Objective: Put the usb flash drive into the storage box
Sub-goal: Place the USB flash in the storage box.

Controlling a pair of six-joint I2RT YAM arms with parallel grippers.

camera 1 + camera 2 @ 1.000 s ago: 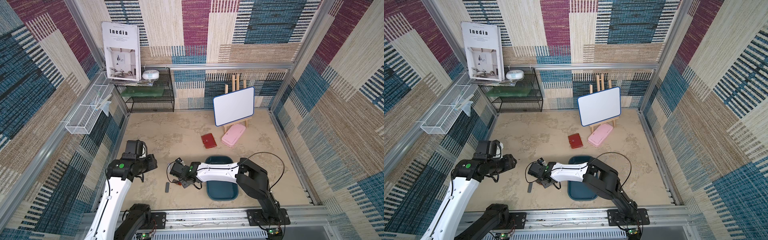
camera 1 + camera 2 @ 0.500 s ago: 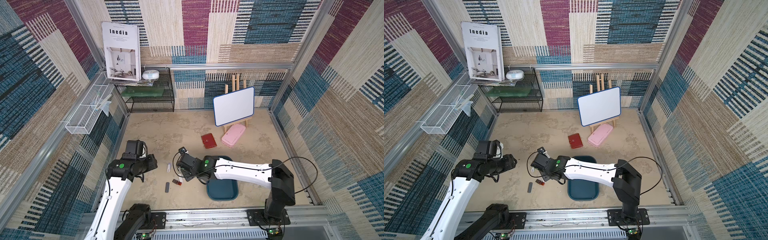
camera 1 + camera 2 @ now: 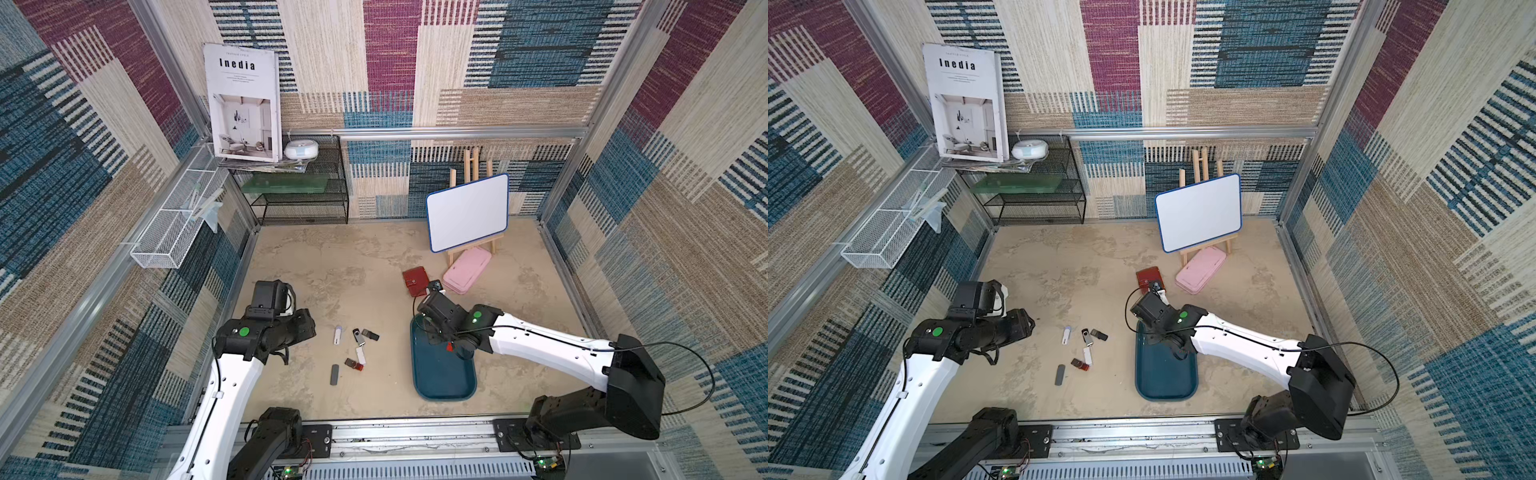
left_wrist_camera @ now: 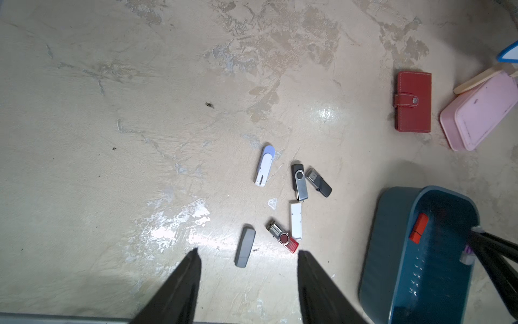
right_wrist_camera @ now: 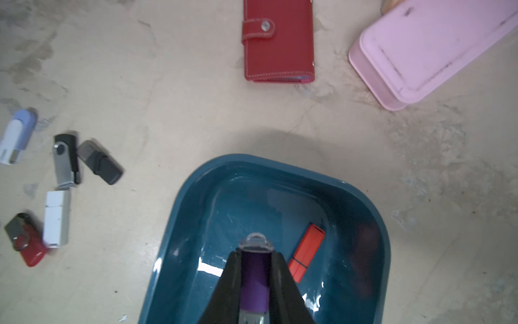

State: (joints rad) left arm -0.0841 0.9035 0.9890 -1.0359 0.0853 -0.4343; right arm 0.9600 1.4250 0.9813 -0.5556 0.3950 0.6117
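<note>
Our right end effector is clamped on the purple usb flash drive, hanging over the storage box, which holds 1 orange drive. Our left end effector stands half open, empty. Released too high, we risk it bouncing over the low rim.
</note>
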